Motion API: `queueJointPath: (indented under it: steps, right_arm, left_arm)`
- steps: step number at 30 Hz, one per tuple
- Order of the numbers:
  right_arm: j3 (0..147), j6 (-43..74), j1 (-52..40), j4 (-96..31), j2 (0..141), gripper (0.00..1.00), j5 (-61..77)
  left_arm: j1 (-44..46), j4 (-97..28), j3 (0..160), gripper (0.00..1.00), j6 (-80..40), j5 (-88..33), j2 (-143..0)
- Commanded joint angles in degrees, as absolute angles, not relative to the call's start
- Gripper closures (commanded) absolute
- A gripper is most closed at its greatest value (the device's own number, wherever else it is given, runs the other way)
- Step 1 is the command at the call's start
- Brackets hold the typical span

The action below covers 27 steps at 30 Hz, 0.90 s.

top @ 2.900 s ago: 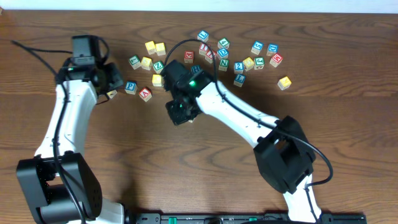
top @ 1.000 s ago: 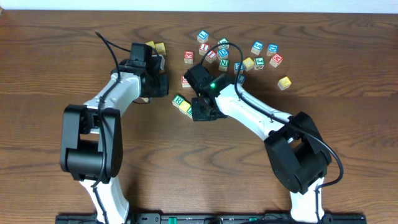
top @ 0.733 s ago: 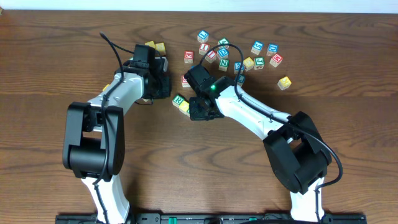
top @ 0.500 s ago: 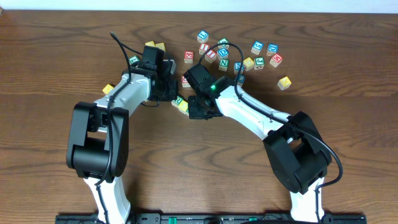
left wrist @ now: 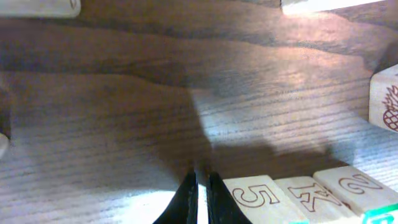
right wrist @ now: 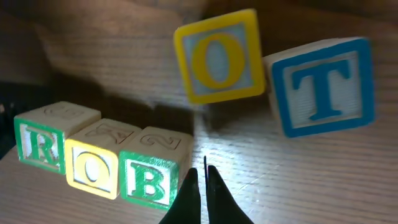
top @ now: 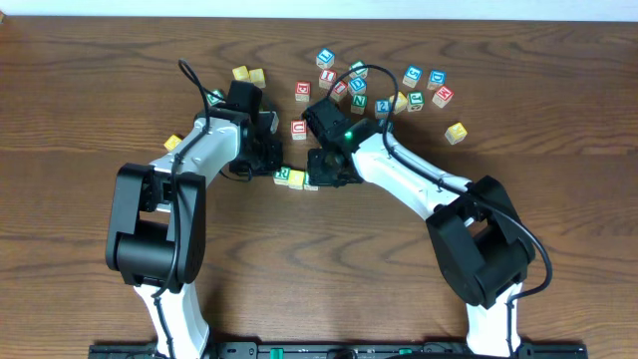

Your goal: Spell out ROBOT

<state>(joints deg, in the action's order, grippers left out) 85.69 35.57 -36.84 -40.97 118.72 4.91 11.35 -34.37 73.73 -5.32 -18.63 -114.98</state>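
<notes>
Dark wooden table (top: 299, 289) holds the R-O-B row (right wrist: 93, 165) lower left; my right gripper (right wrist: 200, 180) and left gripper (left wrist: 199, 196), both pinched together and empty, should next fetch the spare O block (right wrist: 217, 56) at top centre, I judge.

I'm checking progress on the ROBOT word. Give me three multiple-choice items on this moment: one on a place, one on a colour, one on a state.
1. In the right wrist view, where is the T block relative to the loose O block?
A) on the picture's right of it
B) stacked on top of it
C) hidden beneath it

2. What colour frames the B block?
A) red
B) green
C) blue

3. The right hand is:
A) shut on the T block
B) wide open around the B block
C) fingers together, holding nothing

Answers:
1 A, the T block sits beside the loose O block, toward the picture's right.
2 B, its letter and edging are green.
3 C, the fingers nearly meet, with no block between them.
</notes>
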Motion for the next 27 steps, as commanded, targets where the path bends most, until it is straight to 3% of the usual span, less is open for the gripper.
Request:
queueJointPath:
  steps: [1,12,23,27]
  right_arm:
    - [85.4,35.5,-36.3,-40.9,119.2,0.99,4.6]
    - [89.7,30.3,-32.7,-39.3,118.6,0.99,4.7]
    - [89.7,30.1,-30.7,-27.0,121.8,0.99,4.7]
    - [89.5,29.9,-31.2,-27.0,122.1,0.99,4.6]
  left_arm:
    - [11.6,-35.1,73.0,0.92,-6.5,-19.0,-115.6]
    - [11.7,-38.2,73.0,0.93,-13.1,-19.1,-115.6]
    - [14.0,-37.5,73.0,0.92,-16.6,-19.0,-115.6]
    - [12.3,-37.1,74.0,0.92,-15.9,-13.2,-115.3]
